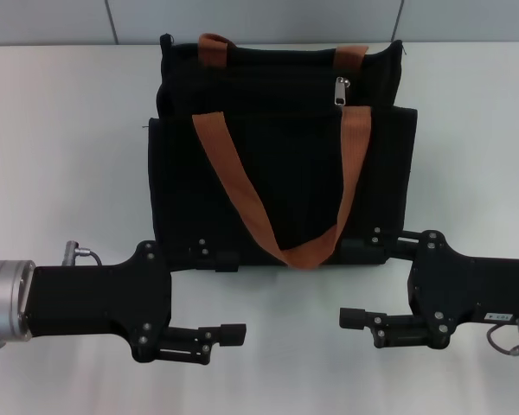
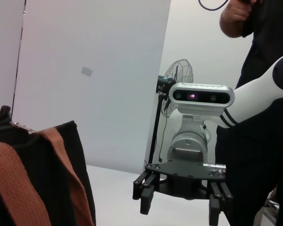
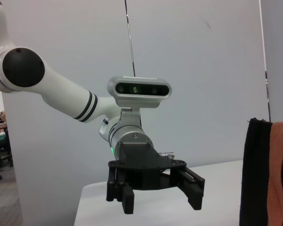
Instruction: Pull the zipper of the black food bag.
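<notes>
Resting on: a white table (image 1: pixel 69 130) is seen under everything, its far edge met by a pale wall.
Bag: the black food bag (image 1: pixel 281 186) is stood upright at the table's middle, front panel toward the robot; no brand or writing can be read on it. Only a corner of it is caught in each wrist view.
Handles: two orange straps (image 1: pixel 233 186) are looped — one hangs down the front, the other is half hidden behind the top edge.
Left gripper (image 1: pixel 229 335): held low over the table near the bag's front left corner, apart from it, fingers spread with nothing between them.
Right gripper (image 1: pixel 356 317): mirrored at the front right, likewise spread and empty; a small label on its body is too small to read.
Zipper (image 1: pixel 341 89): the silver pull is seen on the top track, right of centre — untouched.
</notes>
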{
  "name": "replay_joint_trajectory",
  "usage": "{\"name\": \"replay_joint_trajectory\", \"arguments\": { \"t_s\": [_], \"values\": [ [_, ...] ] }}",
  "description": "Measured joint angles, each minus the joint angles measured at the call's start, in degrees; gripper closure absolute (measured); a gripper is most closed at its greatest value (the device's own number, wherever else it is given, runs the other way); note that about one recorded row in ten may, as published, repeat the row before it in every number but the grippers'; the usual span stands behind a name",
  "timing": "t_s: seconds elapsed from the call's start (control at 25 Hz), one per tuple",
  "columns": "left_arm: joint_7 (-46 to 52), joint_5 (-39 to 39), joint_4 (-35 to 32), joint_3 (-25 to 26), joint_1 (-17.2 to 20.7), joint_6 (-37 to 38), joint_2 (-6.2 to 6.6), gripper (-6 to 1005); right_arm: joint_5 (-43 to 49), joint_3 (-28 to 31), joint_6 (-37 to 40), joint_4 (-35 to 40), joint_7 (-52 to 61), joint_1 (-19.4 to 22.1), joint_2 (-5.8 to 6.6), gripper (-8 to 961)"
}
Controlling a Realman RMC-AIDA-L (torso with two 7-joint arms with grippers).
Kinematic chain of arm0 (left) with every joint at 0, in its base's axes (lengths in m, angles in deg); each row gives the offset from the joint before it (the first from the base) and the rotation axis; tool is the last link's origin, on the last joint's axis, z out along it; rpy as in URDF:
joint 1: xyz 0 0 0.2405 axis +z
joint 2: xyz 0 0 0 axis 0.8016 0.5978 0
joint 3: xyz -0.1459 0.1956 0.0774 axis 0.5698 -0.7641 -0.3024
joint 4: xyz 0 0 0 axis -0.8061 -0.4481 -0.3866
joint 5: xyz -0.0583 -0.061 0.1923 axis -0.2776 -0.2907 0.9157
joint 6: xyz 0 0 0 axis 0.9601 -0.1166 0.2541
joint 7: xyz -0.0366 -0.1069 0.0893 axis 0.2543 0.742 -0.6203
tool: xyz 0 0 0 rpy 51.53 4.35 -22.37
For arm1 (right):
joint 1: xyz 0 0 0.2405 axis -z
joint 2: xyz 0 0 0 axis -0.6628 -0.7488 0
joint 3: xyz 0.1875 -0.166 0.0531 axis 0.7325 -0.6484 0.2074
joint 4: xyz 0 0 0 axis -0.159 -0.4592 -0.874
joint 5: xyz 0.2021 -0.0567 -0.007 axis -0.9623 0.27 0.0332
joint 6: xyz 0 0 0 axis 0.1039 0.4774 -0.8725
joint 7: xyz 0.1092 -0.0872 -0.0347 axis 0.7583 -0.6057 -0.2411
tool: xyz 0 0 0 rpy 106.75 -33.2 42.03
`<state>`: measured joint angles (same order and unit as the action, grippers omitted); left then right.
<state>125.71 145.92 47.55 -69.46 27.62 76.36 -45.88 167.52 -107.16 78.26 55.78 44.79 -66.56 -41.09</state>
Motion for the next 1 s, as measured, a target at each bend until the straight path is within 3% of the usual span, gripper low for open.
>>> {"name": "replay_joint_trajectory", "arguments": {
  "t_s": [1.0],
  "values": [
    [0.0, 0.0, 0.0, 0.0, 0.1, 0.2, 0.17, 191, 0.0, -0.2, -0.5, -0.1, 0.5, -0.3, 0.01, 178]
  ]
}}
